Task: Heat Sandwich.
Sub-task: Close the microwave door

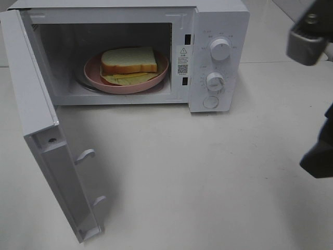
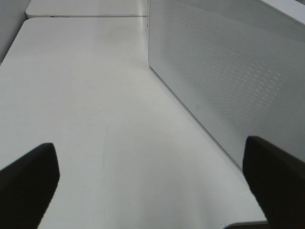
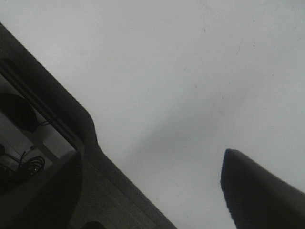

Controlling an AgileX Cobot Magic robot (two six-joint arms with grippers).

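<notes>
The sandwich (image 1: 128, 60) lies on a round pink plate (image 1: 92, 73) inside the white microwave (image 1: 218, 21). Its top bread slice sits toward the back and yellow filling shows at the front. The microwave door (image 1: 39, 125) hangs wide open to the left. My left gripper (image 2: 152, 186) is open and empty, low over the table beside a white perforated panel (image 2: 228, 71) of the microwave. My right gripper (image 3: 147, 176) is open and empty above the table's dark edge. Only parts of the right arm (image 1: 318, 153) show at the right border of the high view.
Two knobs (image 1: 220, 49) (image 1: 215, 82) and a round button (image 1: 210, 102) sit on the microwave's right panel. The white table (image 1: 208, 177) stretches in front. Past its dark edge (image 3: 71, 119), cables (image 3: 28, 164) lie below.
</notes>
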